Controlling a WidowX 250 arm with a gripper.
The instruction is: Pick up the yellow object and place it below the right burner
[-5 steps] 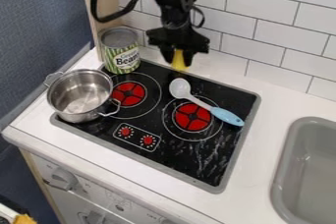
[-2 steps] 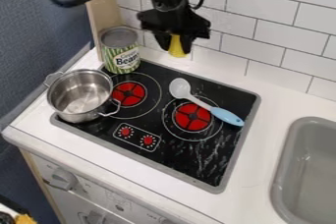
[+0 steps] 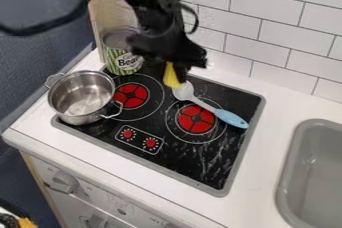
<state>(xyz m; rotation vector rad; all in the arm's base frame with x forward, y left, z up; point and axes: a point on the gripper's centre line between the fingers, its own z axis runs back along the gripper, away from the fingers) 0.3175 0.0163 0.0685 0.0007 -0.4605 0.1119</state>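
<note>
Two red burners show on a black cooktop point(image 3: 194, 161) with a grey rim, set into a white worktop point(image 3: 279, 101). The left burner point(image 3: 131, 95) is ringed by a thin pale circle, and so is the right burner point(image 3: 196, 119). Between them and the cooktop's front edge is a small outlined panel point(image 3: 139, 139) with two red dials. Pale streaks mark the black surface toward its right-hand side.

A steel pot point(image 3: 81, 97) with two handles stands at the cooktop's left corner. Behind it, at the back left corner, is a green and white can point(image 3: 125, 62), close to an upright wooden panel point(image 3: 108, 9). A spoon point(image 3: 208, 107) lies slantwise, its pale bowl toward the back edge, its light blue handle passing the right burner toward the right edge.

The gripper point(image 3: 175, 74) hangs over the back part of the cooktop, its jaws pinching the yellow object point(image 3: 171, 76), which points down just beside the spoon's bowl in the view.

A grey sink point(image 3: 288, 164) is let into the worktop's right side. White tiles point(image 3: 267, 19) with dark joints cover the back wall; a blue-grey surface point(image 3: 37, 67) rises at the left. Below the worktop's front edge is a white front point(image 3: 93, 196) with grey knobs.
</note>
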